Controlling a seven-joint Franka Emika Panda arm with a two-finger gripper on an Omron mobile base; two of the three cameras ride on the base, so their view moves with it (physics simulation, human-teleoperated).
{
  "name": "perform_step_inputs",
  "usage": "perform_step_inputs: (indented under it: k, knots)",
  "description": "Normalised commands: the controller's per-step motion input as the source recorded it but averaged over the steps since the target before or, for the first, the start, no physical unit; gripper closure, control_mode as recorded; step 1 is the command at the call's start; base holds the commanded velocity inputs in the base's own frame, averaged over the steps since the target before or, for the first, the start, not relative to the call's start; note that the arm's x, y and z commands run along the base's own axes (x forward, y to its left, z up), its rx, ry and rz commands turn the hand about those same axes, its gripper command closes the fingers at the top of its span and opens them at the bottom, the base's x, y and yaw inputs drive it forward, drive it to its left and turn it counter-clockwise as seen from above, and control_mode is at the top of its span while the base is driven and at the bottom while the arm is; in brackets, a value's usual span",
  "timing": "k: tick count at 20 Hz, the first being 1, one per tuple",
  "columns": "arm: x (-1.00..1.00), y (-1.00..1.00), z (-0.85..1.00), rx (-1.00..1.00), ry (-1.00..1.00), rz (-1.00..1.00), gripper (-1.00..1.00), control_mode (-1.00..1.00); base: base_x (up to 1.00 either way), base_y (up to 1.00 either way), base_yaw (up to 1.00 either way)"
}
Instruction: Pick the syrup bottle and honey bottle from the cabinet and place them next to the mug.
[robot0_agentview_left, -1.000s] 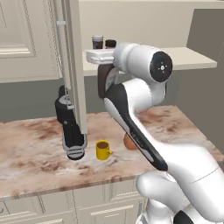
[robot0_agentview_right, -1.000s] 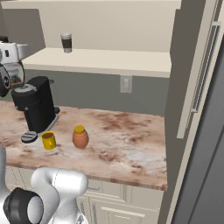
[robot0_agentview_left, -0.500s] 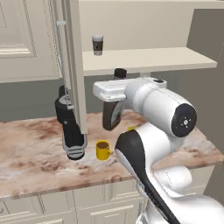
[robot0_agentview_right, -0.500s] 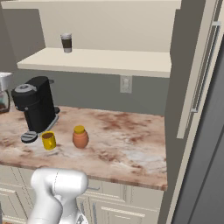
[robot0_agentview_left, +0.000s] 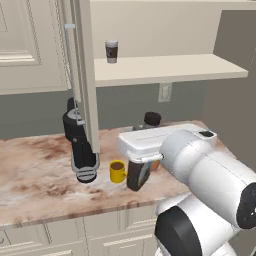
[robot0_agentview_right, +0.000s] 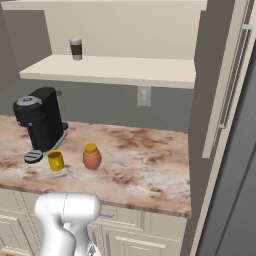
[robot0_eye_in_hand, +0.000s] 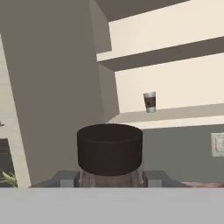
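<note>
One mug, one honey bottle, one syrup bottle in hand.

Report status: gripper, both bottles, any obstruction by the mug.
Gripper shut on syrup bottle, low over counter. Honey bottle already down beside mug. Coffee maker close behind mug.

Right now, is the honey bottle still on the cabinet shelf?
No, the honey bottle stands on the marble counter beside the mug.

No readable text anywhere. Paper cup on shelf carries dark band, no lettering legible. Bottles' labels unreadable.
</note>
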Motion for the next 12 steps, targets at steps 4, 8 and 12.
perform_step_inputs:
  k: [4,8,12]
  knots:
    - [-0.59,-0.27,-0.46,0.02,-0.03,0.00,1.00,-1.00,0.00,0.00,0.00]
    - [0.07,-0.04,-0.08,0.00,-0.02,0.00,1.00,-1.00,0.00,0.00,0.00]
    - [0.45,-0.26,-0.59,0.02,-0.13,0.06,1.00,-1.00,0.00,0.00,0.00]
